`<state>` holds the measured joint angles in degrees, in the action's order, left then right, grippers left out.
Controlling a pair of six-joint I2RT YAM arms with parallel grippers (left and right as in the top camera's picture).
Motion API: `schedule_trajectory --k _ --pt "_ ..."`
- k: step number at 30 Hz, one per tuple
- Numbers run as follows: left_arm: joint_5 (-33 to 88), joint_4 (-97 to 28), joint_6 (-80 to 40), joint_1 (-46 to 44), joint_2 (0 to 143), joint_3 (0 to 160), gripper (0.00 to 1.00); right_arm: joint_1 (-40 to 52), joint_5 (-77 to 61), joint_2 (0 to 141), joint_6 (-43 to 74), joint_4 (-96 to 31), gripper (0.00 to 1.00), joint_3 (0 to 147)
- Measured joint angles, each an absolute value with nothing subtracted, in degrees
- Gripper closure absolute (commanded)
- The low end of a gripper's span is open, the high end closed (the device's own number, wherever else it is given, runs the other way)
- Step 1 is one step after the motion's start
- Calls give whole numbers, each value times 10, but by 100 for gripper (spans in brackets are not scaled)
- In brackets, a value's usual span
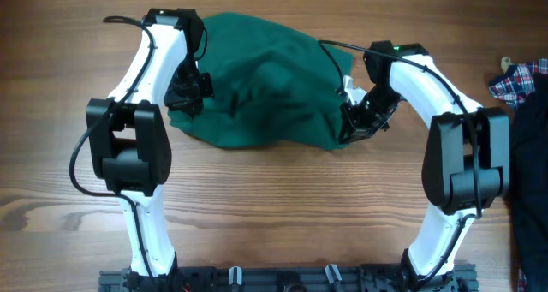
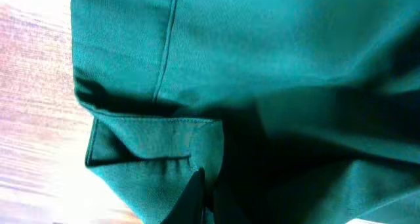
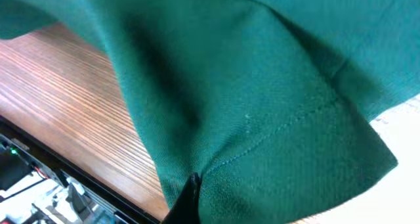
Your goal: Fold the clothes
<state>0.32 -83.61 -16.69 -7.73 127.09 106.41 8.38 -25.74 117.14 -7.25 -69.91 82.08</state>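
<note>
Clothes (image 1: 265, 86) lie bunched at the far middle of the table (image 1: 282, 206), stretched between my grippers. My left gripper (image 1: 190, 93) is pressed together, pinching the left edge. My right gripper (image 1: 353, 119) is pressed together on the hemmed right edge.

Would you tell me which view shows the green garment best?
Overhead: the whole garment lies bunched on the table. Left wrist shows only a seam and hem close up; right wrist, only a stitched edge.
</note>
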Motion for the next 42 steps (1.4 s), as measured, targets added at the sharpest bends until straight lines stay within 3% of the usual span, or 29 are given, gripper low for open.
schedule_trajectory --k 1,2,3,5,10,16,17,18,20,21,30,42 --pt "1 -841 -168 -77 1271 1063 86 84 -257 1171 -67 -700 88 816" --pt "-6 -852 -168 -77 1271 1063 71 84 -257 1171 -60 -702 54 812" --pt "-14 -863 -169 -77 1271 1063 62 84 -258 1171 -54 -705 45 811" --pt "-28 -881 -172 -77 1271 1063 39 84 -258 1171 -47 -712 38 811" --pt "-54 -887 -171 -76 1271 1063 32 84 -259 1170 -46 -744 23 826" --pt "-31 -913 -171 -56 1270 1141 31 84 -239 1107 -43 -817 7 987" --pt "-25 -914 -171 -54 1270 1157 34 84 -238 1084 -41 -819 9 1007" --pt "-16 -910 -171 -53 1268 1175 44 84 -236 1067 -39 -818 19 1016" --pt "6 -879 -172 -53 1262 1187 89 84 -227 1055 -34 -804 74 1019" --pt "29 -851 -171 -53 1258 1193 96 84 -222 1056 -35 -787 90 1017" --pt "81 -816 -170 -86 1254 1119 96 126 -211 1058 -25 -664 93 917" --pt "83 -814 -171 -86 1254 1006 96 138 -207 1059 -1 -470 89 672"
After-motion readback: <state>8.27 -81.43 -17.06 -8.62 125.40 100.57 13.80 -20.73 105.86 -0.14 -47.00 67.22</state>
